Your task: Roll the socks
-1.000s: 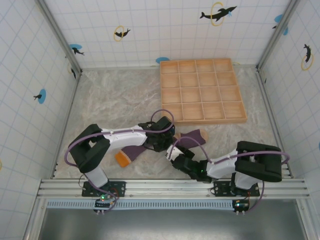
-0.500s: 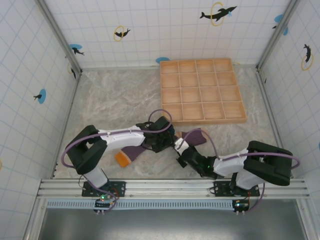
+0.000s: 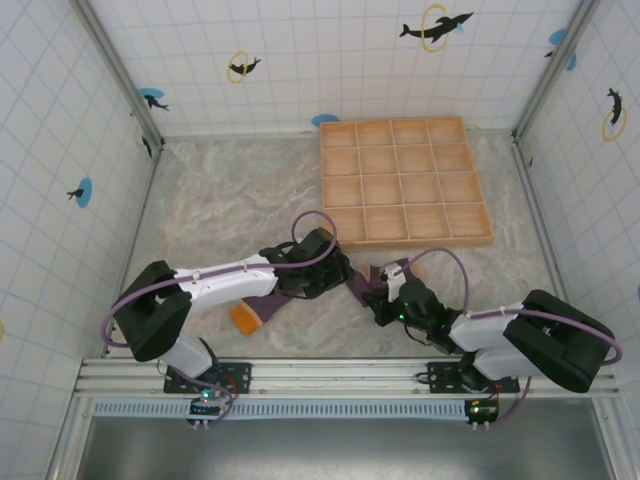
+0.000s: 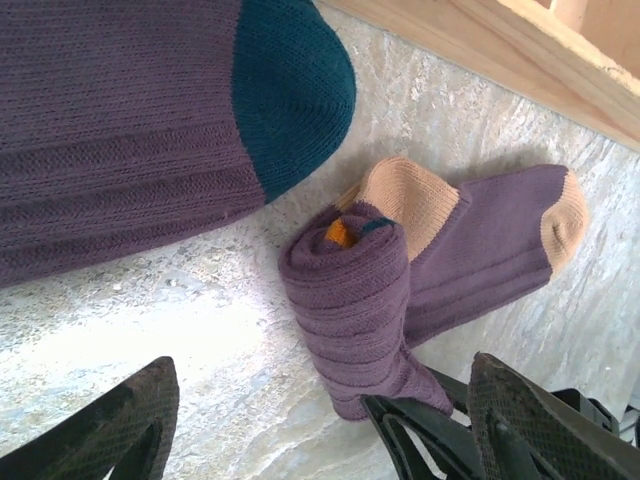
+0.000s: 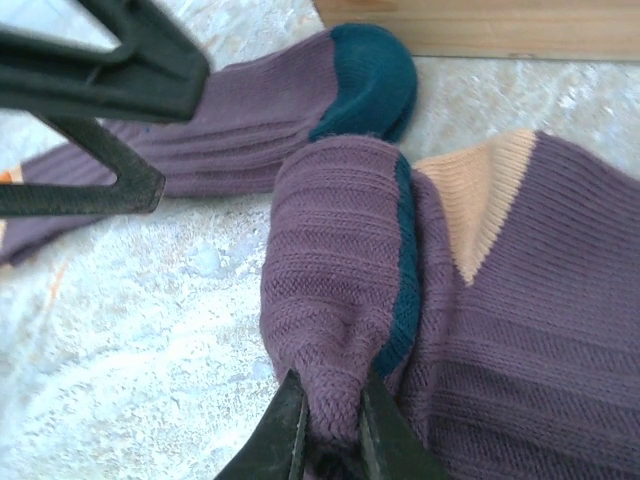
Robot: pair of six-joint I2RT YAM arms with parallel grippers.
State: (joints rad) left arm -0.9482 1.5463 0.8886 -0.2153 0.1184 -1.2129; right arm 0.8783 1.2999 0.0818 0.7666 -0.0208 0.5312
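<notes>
Right gripper [image 5: 328,415]: dark fingers drawn narrow, pinching the near end of the rolled sock [image 5: 335,270]. The roll is a stubby cylinder of purple ribbed knit with a teal band along its side. From the left wrist view its far end shows a spiral with orange and teal at the core. It lies on the marble-patterned tabletop [image 3: 220,200] between the two grippers, touching a flat purple sock with tan heel and toe [image 4: 500,235] alongside. Left gripper [image 4: 318,425]: textured black fingers spread wide, one to each side of the roll, gripping nothing. Just beyond lies a second flat sock [image 4: 120,130] in the same ribbed purple with a rounded teal toe; its orange cuff [image 3: 245,317] is toward the left arm's base. Farther back sits a pale wooden tray [image 3: 406,241] with a square grid of compartments, near the tiled back wall [image 3: 300,60].
</notes>
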